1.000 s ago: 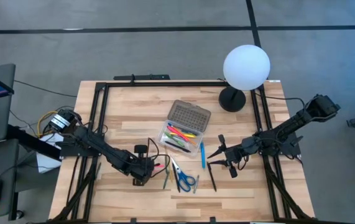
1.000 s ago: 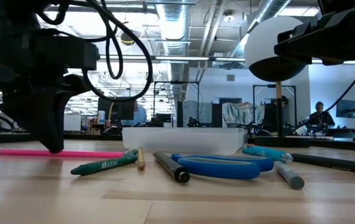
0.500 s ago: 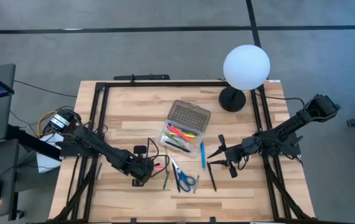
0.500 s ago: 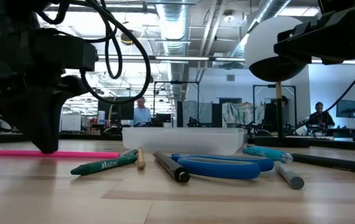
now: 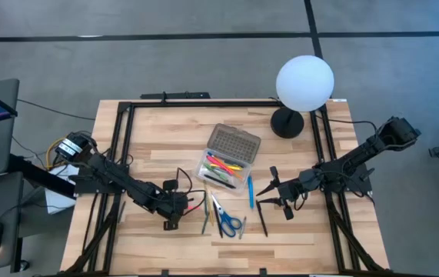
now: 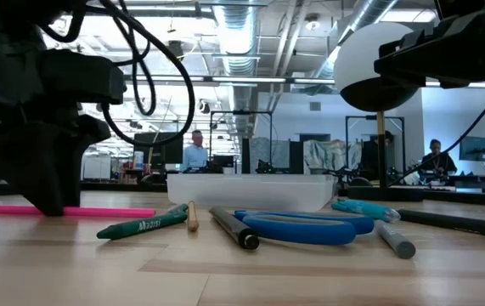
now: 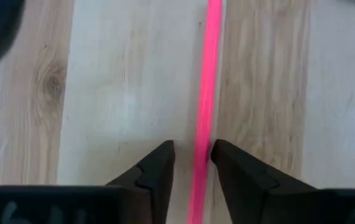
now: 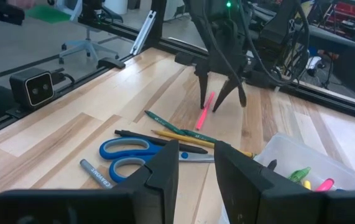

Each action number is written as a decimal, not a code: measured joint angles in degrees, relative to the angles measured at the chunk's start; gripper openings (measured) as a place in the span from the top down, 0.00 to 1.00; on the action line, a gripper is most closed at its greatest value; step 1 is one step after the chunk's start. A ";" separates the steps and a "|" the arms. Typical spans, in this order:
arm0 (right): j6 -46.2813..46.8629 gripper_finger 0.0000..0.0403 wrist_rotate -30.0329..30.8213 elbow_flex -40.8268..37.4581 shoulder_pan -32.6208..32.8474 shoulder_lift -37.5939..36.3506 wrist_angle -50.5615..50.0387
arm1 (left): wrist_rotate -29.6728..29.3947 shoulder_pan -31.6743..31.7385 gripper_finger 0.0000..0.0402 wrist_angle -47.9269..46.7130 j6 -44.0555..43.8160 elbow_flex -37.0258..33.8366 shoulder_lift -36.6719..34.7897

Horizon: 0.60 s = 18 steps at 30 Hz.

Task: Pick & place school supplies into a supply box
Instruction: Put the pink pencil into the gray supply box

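A pink pen (image 7: 209,74) lies flat on the wood table, left of the supply box (image 5: 223,168). My left gripper (image 7: 193,148) points down over it, open, one finger on each side of the pen; the right wrist view shows the same straddle (image 8: 219,102). The clear box stands open, its grey dotted lid (image 5: 234,144) tipped toward the far edge, with pink, yellow and green pens inside. Blue-handled scissors (image 5: 228,221), a green pencil (image 6: 140,225), a black pen (image 6: 234,228) and a blue pen (image 5: 251,191) lie on the table. My right gripper (image 5: 265,192) hovers open right of the box. My left gripper stands over the pink pen from above, fingers pointing down and across it. One finger (image 7: 233,165) sits close against the pen's side (image 7: 203,134); I cannot tell whether it touches. The pen lies flat on the table.
A white globe lamp (image 5: 304,85) stands at the far right corner on a black foot. Black frame rails (image 5: 123,146) run along the table's left, right and far sides. A grey marker (image 6: 393,240) and another black pen (image 5: 263,223) lie near the scissors.
My left gripper has opened over the pink pen. Gripper and pen have shifted a little toward the table's left edge, with the pen staying flat on the table.
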 joint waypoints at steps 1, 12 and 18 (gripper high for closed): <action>0.00 0.76 -0.02 0.00 0.00 0.00 -0.01 | -0.33 0.00 0.74 1.53 -0.12 -0.78 -0.07; 0.00 0.76 0.00 0.00 0.00 0.01 -0.15 | -1.66 -0.44 0.96 5.69 -2.82 -2.95 -0.10; 0.01 0.76 0.00 0.00 0.01 0.00 -0.15 | -4.12 -0.66 0.90 6.63 -4.22 -3.15 -0.02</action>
